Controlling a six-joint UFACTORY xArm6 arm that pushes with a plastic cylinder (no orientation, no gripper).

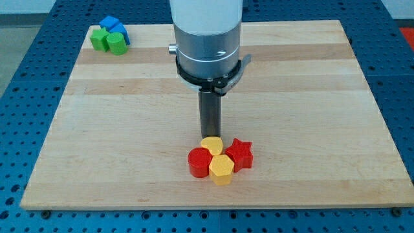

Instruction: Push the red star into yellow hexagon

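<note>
Resting just above the yellow heart block (211, 145), my tip (209, 136) has no jaws; red star (240, 154) touches yellow hexagon (221, 169).

Bright, even overhead light, no dim areas. Pale wooden board (310, 84) evenly lit, faint sheen only, no harsh glare. Soft short shadows beneath the red star block (240, 154) and yellow hexagon block (221, 169). Soft highlights on the grey metal arm housing (208, 45). Straight dark rod (209, 115) reads nearly black, detail lost. Focus sharp throughout; no motion blur, edges straight.
</note>
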